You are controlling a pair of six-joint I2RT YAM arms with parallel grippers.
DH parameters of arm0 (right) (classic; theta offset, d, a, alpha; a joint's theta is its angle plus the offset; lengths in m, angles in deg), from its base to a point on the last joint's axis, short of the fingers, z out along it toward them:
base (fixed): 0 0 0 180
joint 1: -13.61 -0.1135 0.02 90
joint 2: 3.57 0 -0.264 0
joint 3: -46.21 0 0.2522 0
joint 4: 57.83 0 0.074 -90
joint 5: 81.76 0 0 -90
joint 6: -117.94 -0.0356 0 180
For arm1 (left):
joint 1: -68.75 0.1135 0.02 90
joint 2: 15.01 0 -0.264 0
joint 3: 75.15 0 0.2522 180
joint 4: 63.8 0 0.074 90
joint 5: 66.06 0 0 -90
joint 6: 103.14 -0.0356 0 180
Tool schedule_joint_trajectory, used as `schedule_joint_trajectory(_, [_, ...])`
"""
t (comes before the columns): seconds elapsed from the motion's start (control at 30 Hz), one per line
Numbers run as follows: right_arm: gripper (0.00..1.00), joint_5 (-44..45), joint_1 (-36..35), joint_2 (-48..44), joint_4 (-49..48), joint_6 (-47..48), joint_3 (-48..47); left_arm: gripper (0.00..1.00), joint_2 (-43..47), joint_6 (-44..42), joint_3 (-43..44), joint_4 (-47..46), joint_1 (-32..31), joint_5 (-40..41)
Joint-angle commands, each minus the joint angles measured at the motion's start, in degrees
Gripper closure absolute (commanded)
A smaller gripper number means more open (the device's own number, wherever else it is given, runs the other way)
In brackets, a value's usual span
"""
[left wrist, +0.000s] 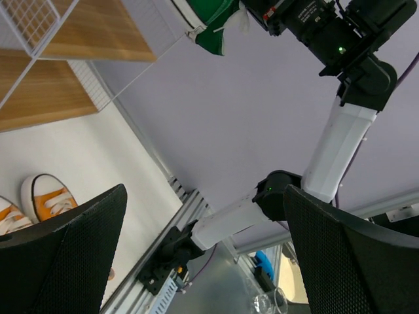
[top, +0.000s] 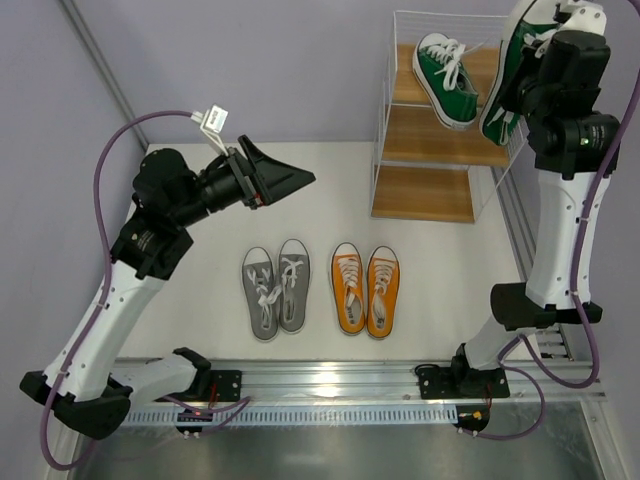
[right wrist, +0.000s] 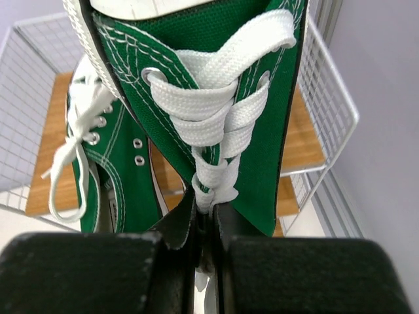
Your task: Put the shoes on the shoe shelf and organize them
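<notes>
You have the grey pair (top: 276,290) and orange pair (top: 366,289) side by side on the desk (top: 440,260), nearest the bases. Left hand (left wrist: 204,193) spread wide above the desk. Farther: one green shoe (top: 447,78) on the top board of the shoe shelf (top: 425,135). Right hand (right wrist: 206,235) pinching the second green shoe (right wrist: 216,98), steeply tilted at the shelf's right edge.
</notes>
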Motion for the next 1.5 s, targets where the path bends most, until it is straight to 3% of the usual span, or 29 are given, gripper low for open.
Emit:
schedule_joint_trajectory(0.0, [0.96, -1.8, 1.57, -0.74, -11.09, 0.79, -4.84, 0.0, -1.74, 1.99, 3.43, -9.49, -0.08, -3.7])
schedule_joint_trajectory(0.27, [0.96, -7.07, 4.73, 2.25, -13.11, 0.0, -6.15, 0.0, -3.24, 2.69, 4.49, -11.17, -0.08, -4.05])
schedule_joint_trajectory(0.9, [0.95, -13.32, 6.67, 4.36, -9.07, -1.59, -2.37, 0.0, 0.62, 2.78, -2.01, -11.43, -0.08, -0.19])
schedule_joint_trajectory(0.93, [0.88, -13.32, 6.67, 4.36, -8.64, -1.93, -2.55, 0.0, 0.63, 2.87, -2.1, -11.43, -0.17, -0.18])
schedule_joint_trajectory(0.97, [0.7, -15.32, 6.67, 4.28, -8.54, -2.02, -2.64, 0.0, 0.63, 3.04, -2.19, -11.52, -0.08, -0.18])
schedule_joint_trajectory(1.1, [0.36, -14.9, 6.67, 3.49, -8.81, -2.46, -3.16, 0.0, 1.15, 3.13, -2.28, -11.52, -0.08, -0.18])
schedule_joint_trajectory(1.3, [0.32, -12.55, 6.67, 1.9, -9.95, -3.43, -4.66, 0.0, 0.98, 3.22, -1.49, -11.43, -0.08, 0.34])
schedule_joint_trajectory(1.47, [0.31, -5.94, 6.67, -2.05, -12.06, -4.4, -4.92, 0.0, -3.84, 2.96, 6.22, -10.91, -0.17, -0.7])
